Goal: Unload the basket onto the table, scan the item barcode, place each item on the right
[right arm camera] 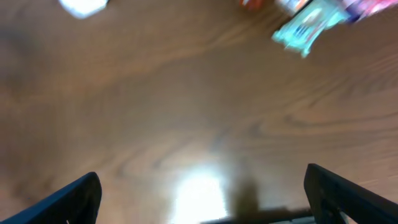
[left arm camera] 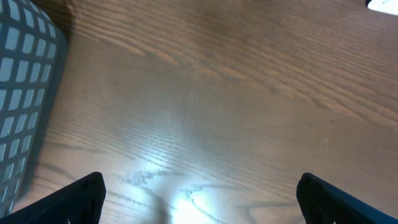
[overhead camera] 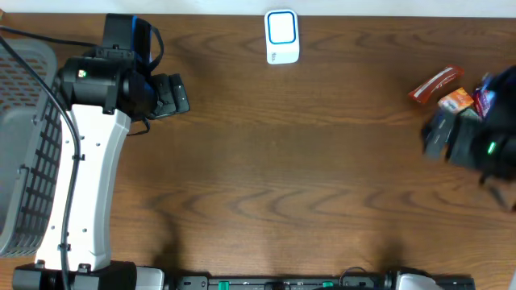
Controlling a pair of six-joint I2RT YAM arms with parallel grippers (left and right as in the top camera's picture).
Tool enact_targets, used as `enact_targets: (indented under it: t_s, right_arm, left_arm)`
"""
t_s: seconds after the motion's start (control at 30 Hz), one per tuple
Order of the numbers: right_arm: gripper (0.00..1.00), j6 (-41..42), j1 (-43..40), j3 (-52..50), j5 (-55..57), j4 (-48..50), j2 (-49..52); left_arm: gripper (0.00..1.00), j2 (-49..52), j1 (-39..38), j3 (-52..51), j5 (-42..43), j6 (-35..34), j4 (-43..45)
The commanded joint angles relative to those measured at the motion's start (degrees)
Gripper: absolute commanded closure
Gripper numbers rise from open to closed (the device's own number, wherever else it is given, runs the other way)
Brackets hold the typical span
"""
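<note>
Desk [overhead camera: 282, 177], dark wood. Two arms, two grippers.

One scanner [overhead camera: 281, 36], white with a blue-rimmed face, at the far edge near its middle. One grey mesh basket [overhead camera: 24, 145] at the left edge.

Items are bunched near the right edge, toward the far right corner:
- one red packet [overhead camera: 435, 83]
- one small orange packet [overhead camera: 456, 100]
- one blue-and-red piece [overhead camera: 484, 101], partly under the right arm [overhead camera: 492, 145]

Three counted from overhead. Right wrist view is blurred; one teal packet [right arm camera: 308, 26] shows there, lying on the wood ahead of the fingers.

Left gripper [left arm camera: 199, 199]: released, fingers spread wide over bare wood, near the basket, nothing between them.

Right gripper [right arm camera: 202, 199]: released too, fingers wide apart, nothing held, just beside the item bunch.
</note>
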Motion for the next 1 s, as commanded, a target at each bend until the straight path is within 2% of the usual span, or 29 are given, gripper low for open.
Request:
enact_targets:
  t_s: [0.0, 0.13, 0.3, 0.8, 0.97]
  right_arm:
    - [0.01, 0.04, 3.63, -10.45, -1.42, -0.24, -7.43]
    - [0.01, 4.37, 4.42, -22.75, -5.14, -0.24, -15.61]
    - [0.01, 5.42, 4.42, -30.01, -5.38, -0.24, -20.52]
    - [0.01, 5.40, 4.42, -31.65, -5.29, -0.24, -21.29]
    - [0.01, 4.11, 4.44, -31.91, -2.12, 0.20, -21.05]
  left_arm:
    - [0.02, 0.37, 0.20, -0.09, -0.04, -0.50, -0.15]
    - [0.02, 0.37, 0.20, -0.09, -0.04, -0.50, -0.15]
    - [0.02, 0.37, 0.20, -0.09, -0.04, -0.50, -0.15]
    - [0.02, 0.37, 0.20, -0.09, -0.04, -0.50, -0.15]
    - [0.02, 0.37, 0.20, -0.09, -0.04, -0.50, -0.15]
